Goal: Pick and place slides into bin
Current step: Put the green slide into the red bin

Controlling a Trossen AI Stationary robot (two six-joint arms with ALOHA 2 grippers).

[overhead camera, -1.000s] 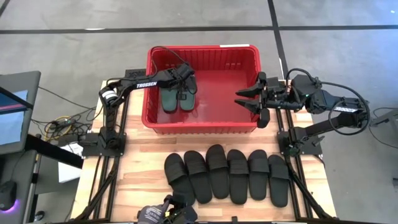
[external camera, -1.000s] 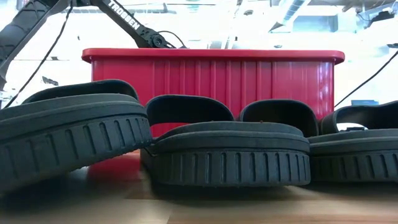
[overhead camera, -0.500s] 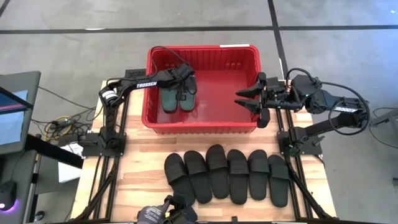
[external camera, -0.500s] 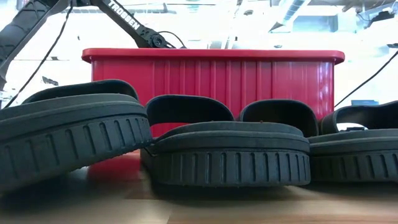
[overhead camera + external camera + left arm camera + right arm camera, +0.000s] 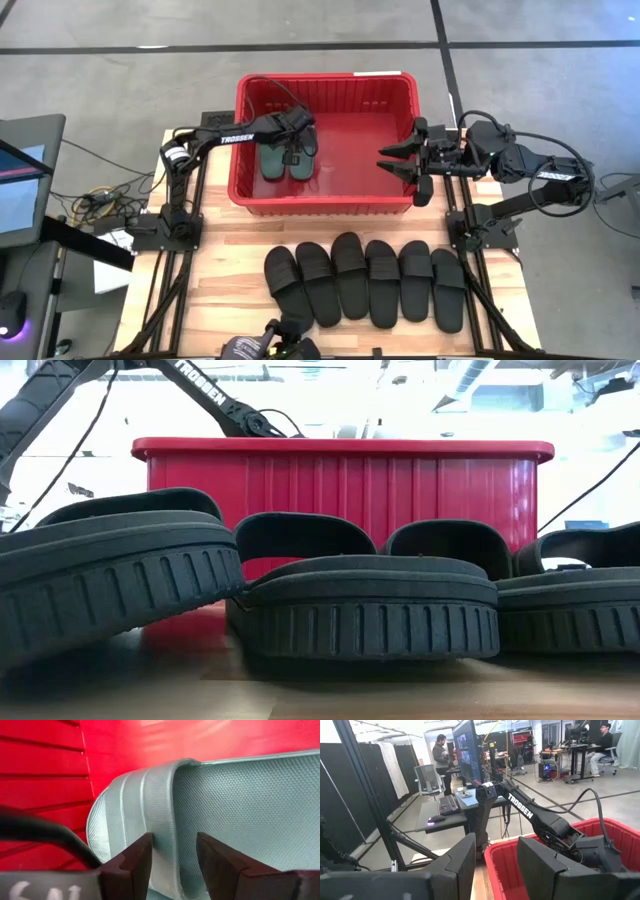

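On the wooden table [image 5: 220, 265], near edge: six black slides [image 5: 365, 282] in a row, side by side and touching, toes toward the bin; matte rubber, wide straps, ribbed sole edges. At table height they fill the foreground and hide the bin's lower wall.

Behind them: red bin [image 5: 325, 204], rectangular, ribbed walls, rolled rim. Contents: two sage-green slides [image 5: 287, 160], side by side on the floor at the bin's left half; textured footbed, wide ridged strap. Remainder of the floor bare.

Left gripper [image 5: 297, 132]: inside the bin, over the strap end of the green pair; its fingers [image 5: 132, 862] stand apart on either side of one strap's edge, not pressed against it. A black cable arcs above the arm.

Right gripper [image 5: 385, 160]: hovering at the bin's right rim, jaws parted, holding nothing.

Left of the table: a desk with a monitor [image 5: 22, 180] and loose cables. People sit and stand at desks in the room beyond.
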